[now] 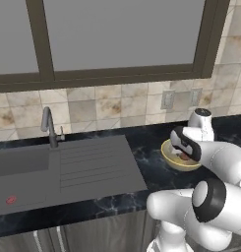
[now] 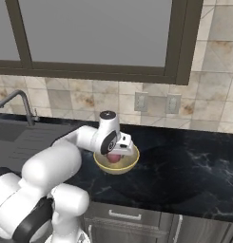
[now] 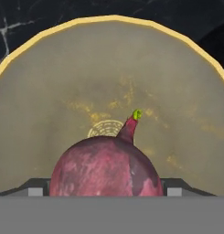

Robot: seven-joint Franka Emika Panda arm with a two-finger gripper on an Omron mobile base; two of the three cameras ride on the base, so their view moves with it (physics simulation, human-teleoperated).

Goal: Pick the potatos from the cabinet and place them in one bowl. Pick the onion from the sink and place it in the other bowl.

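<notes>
Close to the lens, onion (image 3: 106, 167) between the tool (image 3: 105, 191) fingertips, spread about its width; grip or mere contact unclear. Low inside the yellowish bowl (image 2: 116, 163) on the black marbled counter (image 2: 184, 171). Sink (image 1: 23, 170) leftward, tiled wall (image 1: 107, 106) behind

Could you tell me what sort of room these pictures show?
A kitchen, rendered rather than real: a dark sink with a curved tap set in a black marble counter, tiled wall behind, and an onion in a yellowish bowl.
</notes>
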